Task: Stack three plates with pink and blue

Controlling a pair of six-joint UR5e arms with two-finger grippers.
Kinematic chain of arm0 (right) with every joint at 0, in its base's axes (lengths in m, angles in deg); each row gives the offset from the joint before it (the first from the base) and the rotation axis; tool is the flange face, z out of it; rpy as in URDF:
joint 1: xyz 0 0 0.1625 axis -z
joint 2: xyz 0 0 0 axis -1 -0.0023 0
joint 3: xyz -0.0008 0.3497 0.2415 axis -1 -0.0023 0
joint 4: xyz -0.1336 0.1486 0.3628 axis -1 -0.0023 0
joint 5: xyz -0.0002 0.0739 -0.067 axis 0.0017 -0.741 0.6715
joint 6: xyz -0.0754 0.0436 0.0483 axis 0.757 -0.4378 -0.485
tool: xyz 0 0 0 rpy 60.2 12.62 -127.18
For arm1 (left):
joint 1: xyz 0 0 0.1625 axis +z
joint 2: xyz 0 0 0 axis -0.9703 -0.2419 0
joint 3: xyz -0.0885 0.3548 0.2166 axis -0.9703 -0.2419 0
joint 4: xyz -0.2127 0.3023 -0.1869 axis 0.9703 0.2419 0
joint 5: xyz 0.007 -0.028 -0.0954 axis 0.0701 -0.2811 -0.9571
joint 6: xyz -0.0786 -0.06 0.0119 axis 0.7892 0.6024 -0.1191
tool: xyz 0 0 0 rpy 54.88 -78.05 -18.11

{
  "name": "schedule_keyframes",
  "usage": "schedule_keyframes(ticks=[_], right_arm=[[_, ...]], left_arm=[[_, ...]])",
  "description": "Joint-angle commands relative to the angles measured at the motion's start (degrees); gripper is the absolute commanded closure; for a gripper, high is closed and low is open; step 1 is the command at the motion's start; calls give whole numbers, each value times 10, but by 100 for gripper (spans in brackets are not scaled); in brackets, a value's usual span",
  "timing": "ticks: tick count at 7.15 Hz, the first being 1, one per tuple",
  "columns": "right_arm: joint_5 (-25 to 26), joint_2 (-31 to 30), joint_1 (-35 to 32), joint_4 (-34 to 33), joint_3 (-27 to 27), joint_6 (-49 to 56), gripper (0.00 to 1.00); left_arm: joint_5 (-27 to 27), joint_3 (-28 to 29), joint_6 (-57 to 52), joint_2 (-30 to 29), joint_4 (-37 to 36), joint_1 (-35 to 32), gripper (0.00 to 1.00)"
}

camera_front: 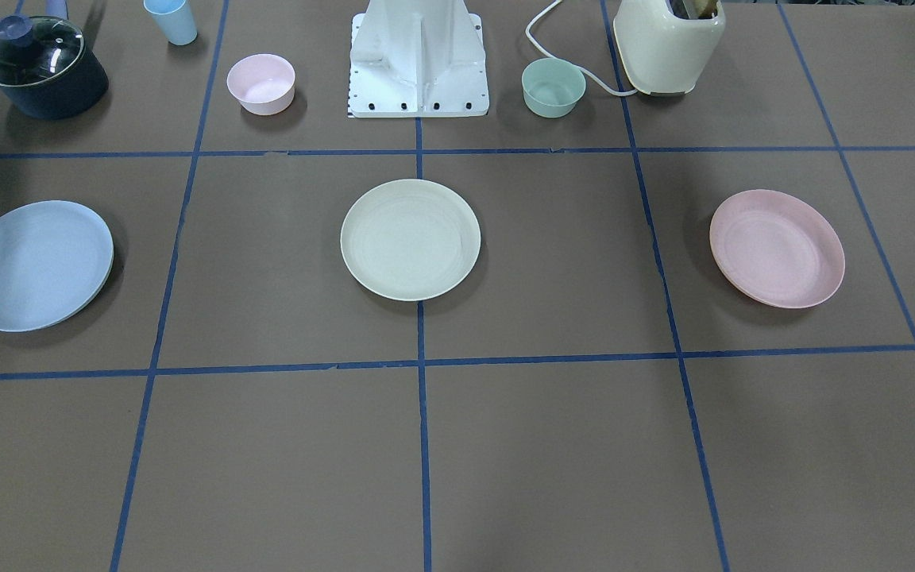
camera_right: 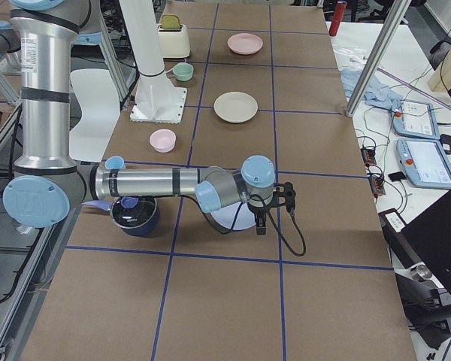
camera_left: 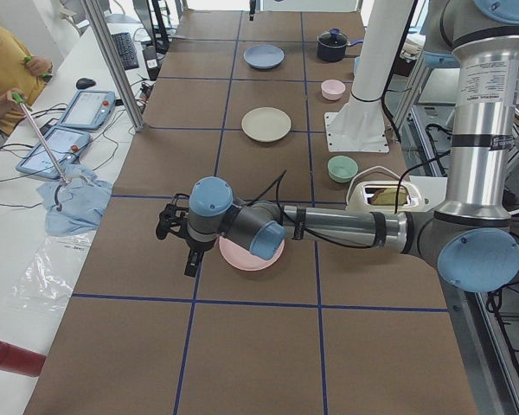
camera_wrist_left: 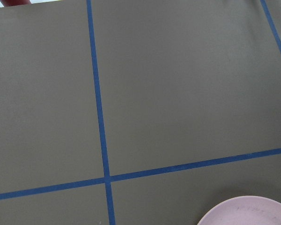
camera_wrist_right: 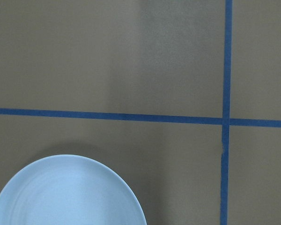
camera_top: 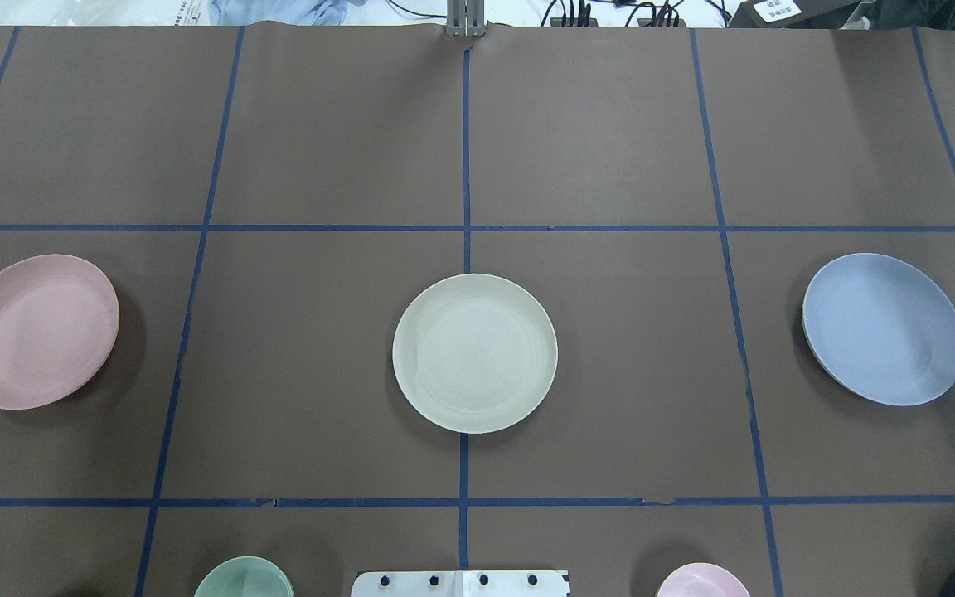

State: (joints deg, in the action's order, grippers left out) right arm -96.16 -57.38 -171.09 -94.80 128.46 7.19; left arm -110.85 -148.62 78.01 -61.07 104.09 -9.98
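Note:
Three plates lie apart in a row on the brown table. The cream-white plate [camera_front: 411, 239] [camera_top: 475, 352] is in the middle. The pale pink plate [camera_front: 777, 248] [camera_top: 34, 330] lies on my left side, and its rim shows in the left wrist view [camera_wrist_left: 248, 213]. The light blue plate [camera_front: 34, 264] [camera_top: 884, 328] lies on my right side and shows in the right wrist view [camera_wrist_right: 68, 192]. My left gripper [camera_left: 189, 259] hangs above the table by the pink plate [camera_left: 238, 257]. My right gripper [camera_right: 260, 224] hangs by the blue plate [camera_right: 237, 218]. Both are open.
Near the robot base [camera_front: 418, 59] stand a small pink bowl [camera_front: 260, 83], a green bowl [camera_front: 554, 86], a cream toaster [camera_front: 668, 44], a dark lidded pot [camera_front: 40, 67] and a blue cup [camera_front: 172, 20]. An operator [camera_left: 4, 69] sits beside the table.

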Motion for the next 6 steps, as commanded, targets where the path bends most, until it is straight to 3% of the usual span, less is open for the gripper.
schedule_keyframes(ticks=[1, 6], right_arm=[[7, 29, -8, -91, 1, 8, 0], [4, 29, -7, -84, 5, 1, 0]], left_arm=[[4, 33, -19, -21, 6, -1, 1], [1, 36, -15, -18, 12, 5, 1]])
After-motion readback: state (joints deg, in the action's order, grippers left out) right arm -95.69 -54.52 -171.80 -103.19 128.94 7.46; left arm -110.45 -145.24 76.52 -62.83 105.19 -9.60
